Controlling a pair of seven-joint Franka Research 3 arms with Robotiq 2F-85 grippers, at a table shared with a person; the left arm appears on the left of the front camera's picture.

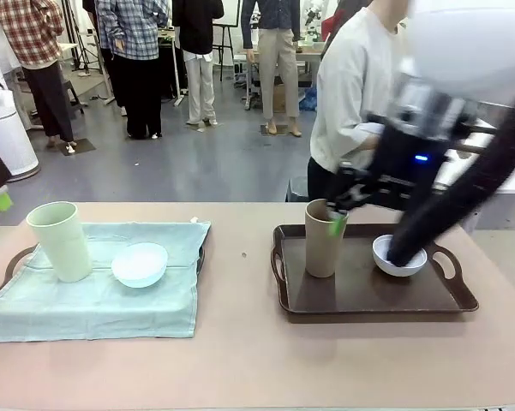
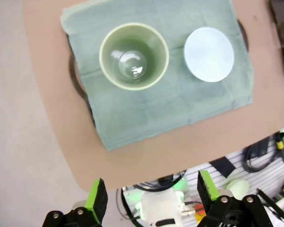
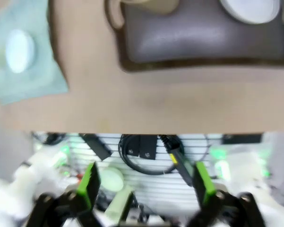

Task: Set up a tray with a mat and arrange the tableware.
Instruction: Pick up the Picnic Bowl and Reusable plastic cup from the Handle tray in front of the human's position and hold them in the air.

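The left gripper (image 2: 152, 187) and right gripper (image 3: 145, 177) are wide open and empty, so the blurry right one should maybe drop slowly over the brown cup (image 1: 321, 248).

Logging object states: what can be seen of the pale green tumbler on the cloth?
The tall pale green handleless tumbler looks like matte plastic, widening toward its rim. It stands upright and empty, its inner base shiny from above. It rests on the pale teal cloth mat draped over a dark tray, near the mat's left end. A small light blue round bowl sits beside it, not touching. Nothing grips it.
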